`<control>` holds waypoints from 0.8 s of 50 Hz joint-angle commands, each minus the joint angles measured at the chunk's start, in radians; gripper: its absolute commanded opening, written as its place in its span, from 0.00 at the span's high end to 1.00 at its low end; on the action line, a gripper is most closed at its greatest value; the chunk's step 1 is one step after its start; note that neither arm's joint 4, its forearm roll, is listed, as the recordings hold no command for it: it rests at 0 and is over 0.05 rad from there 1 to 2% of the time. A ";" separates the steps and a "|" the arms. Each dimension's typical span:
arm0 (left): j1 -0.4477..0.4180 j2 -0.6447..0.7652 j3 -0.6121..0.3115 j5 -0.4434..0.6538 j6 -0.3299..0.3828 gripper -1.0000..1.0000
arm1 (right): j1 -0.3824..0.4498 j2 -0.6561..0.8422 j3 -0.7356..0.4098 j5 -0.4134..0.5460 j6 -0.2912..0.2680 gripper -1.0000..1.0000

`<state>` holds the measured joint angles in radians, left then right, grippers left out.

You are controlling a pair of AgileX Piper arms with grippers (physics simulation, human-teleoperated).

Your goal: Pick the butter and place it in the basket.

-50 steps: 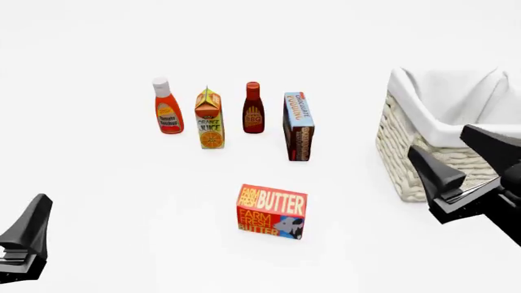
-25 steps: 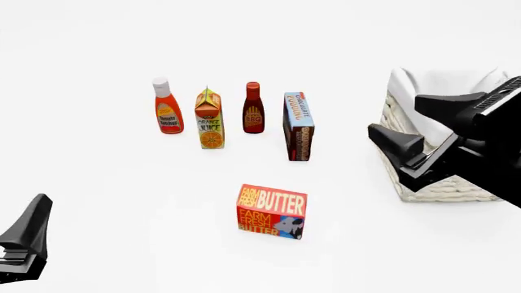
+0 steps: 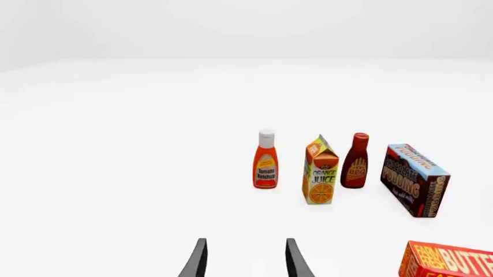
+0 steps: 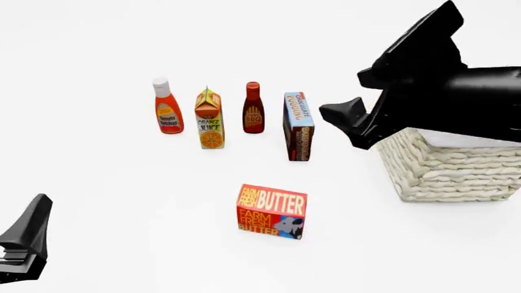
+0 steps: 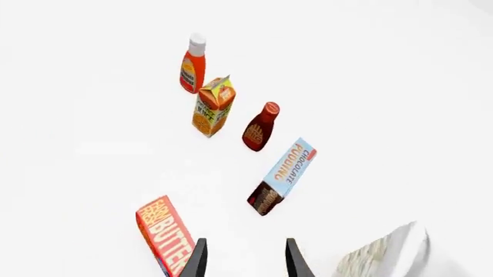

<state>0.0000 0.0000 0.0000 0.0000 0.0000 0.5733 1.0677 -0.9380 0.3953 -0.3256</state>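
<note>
The butter (image 4: 273, 212), a red and orange box with a cow picture, stands on the white table near the front centre. It also shows at the edge of the left wrist view (image 3: 451, 261) and in the right wrist view (image 5: 164, 234). The cream wicker basket (image 4: 456, 171) sits at the right, its upper part hidden behind my right arm. My right gripper (image 4: 348, 107) hangs high in front of the basket, open and empty, up and to the right of the butter; its fingers (image 5: 198, 259) stand apart. My left gripper (image 4: 28, 235) rests open at the front left, far from the butter.
Behind the butter stands a row: a tomato ketchup bottle (image 4: 167, 107), an orange juice carton (image 4: 209, 119), a dark BBQ sauce bottle (image 4: 253, 108) and a chocolate pudding box (image 4: 298, 126). The pudding box is closest to my right gripper's fingertips.
My right arm has risen and swung left, from low beside the basket to high in front of it. The left arm and the groceries have not moved.
</note>
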 commanded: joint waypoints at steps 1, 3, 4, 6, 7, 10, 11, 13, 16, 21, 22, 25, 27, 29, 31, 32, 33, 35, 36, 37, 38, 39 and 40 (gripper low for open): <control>0.000 0.000 0.000 0.000 0.000 0.00 | 0.034 0.107 -0.135 0.110 -0.063 0.00; 0.000 0.000 0.000 0.000 0.000 0.00 | 0.043 0.125 -0.154 0.126 -0.071 0.00; 0.000 0.000 0.000 0.000 0.000 0.00 | 0.047 0.134 -0.163 0.134 -0.075 0.00; 0.000 0.000 0.000 0.000 0.000 0.00 | 0.062 0.153 -0.172 0.152 -0.092 0.00; 0.000 0.000 0.000 0.000 0.000 0.00 | 0.064 0.161 -0.177 0.157 -0.098 0.00; 0.000 0.000 0.000 0.000 0.000 0.00 | 0.074 0.185 -0.186 0.169 -0.141 0.00; 0.000 0.000 0.000 0.000 0.000 0.00 | 0.080 0.196 -0.189 0.176 -0.159 0.00; 0.000 0.000 0.000 0.000 0.000 0.00 | 0.087 0.212 -0.199 0.186 -0.167 0.00; 0.000 0.000 0.000 0.000 0.000 0.00 | 0.099 0.234 -0.210 0.199 -0.198 0.00; 0.000 0.000 0.000 0.000 0.000 0.00 | 0.112 0.272 -0.251 0.226 -0.218 0.00; 0.000 0.000 0.000 0.000 0.000 0.00 | 0.117 0.278 -0.257 0.231 -0.223 0.00; 0.000 0.000 0.000 0.000 0.000 0.00 | 0.134 0.285 -0.266 0.249 -0.232 0.00; 0.000 0.000 0.000 0.000 0.000 0.00 | 0.139 0.297 -0.285 0.257 -0.233 0.00; 0.000 0.000 0.000 0.000 0.000 0.00 | 0.145 0.309 -0.293 0.265 -0.236 0.00; 0.000 0.000 0.000 0.000 0.000 0.00 | 0.157 0.320 -0.297 0.284 -0.241 0.00; 0.000 0.000 0.000 0.000 0.000 0.00 | 0.160 0.322 -0.294 0.291 -0.251 0.00; 0.000 0.000 0.000 0.000 0.000 0.00 | 0.162 0.323 -0.296 0.292 -0.257 0.00; 0.000 0.000 0.000 0.000 0.000 0.00 | 0.177 0.328 -0.295 0.308 -0.270 0.00; 0.000 0.000 0.000 0.000 0.000 0.00 | 0.175 0.334 -0.306 0.310 -0.268 0.00; 0.000 0.000 0.000 0.000 0.000 0.00 | 0.179 0.337 -0.314 0.316 -0.270 0.00; 0.000 0.000 0.000 0.000 0.000 0.00 | 0.180 0.345 -0.324 0.327 -0.274 0.00; 0.000 0.000 0.000 0.000 0.000 0.00 | 0.177 0.352 -0.333 0.330 -0.280 0.00; 0.000 0.000 0.000 0.000 0.000 0.00 | 0.179 0.357 -0.338 0.334 -0.285 0.00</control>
<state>0.0000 0.0000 0.0000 0.0000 0.0000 0.7248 1.3753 -1.2254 0.6746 -0.5694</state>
